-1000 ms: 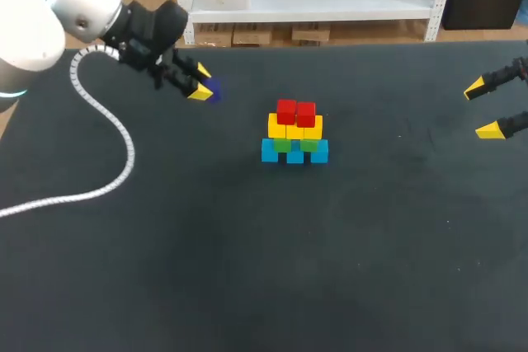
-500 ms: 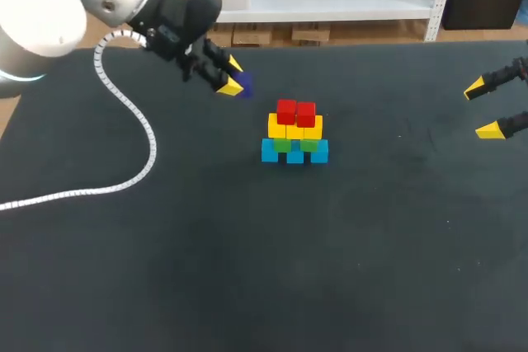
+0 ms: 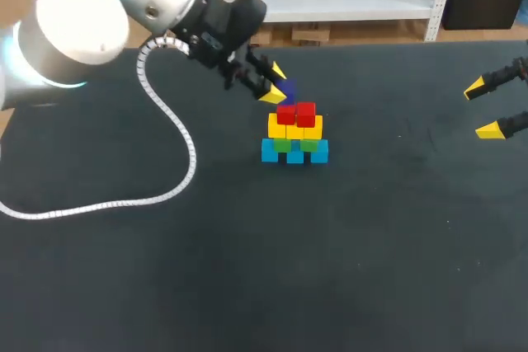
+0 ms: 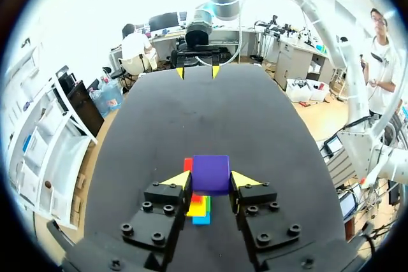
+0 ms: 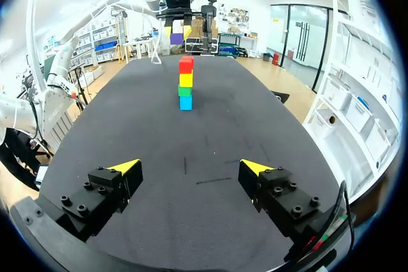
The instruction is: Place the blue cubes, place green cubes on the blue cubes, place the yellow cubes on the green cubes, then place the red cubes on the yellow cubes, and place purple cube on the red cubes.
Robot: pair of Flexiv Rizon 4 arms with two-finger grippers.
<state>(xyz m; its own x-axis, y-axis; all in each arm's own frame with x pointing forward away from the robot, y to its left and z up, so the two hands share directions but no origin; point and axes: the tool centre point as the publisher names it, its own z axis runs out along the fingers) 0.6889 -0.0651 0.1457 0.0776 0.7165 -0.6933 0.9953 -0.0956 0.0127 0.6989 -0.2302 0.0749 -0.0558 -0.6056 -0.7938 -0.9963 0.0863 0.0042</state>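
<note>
**Purple cube up at the stack**

Dark matte table [image 3: 247, 269], white coiled cable [image 3: 183, 154] trailing over its left side. L gripper [image 3: 278, 84] clamps the purple cube [image 3: 286, 88] from both sides, right by the red cubes [image 3: 296, 112]; can't tell if they touch. Stack sits mid-table twd the far edge: red on yellow cubes [image 3: 294, 129], green cubes [image 3: 295, 144], blue cubes [image 3: 294, 152] at the base. R gripper [image 3: 482, 109] spread wide, holding nothing, by the right edge.

Overhead; opposed wrists; common cube stack [image 3: 294, 131]
</note>
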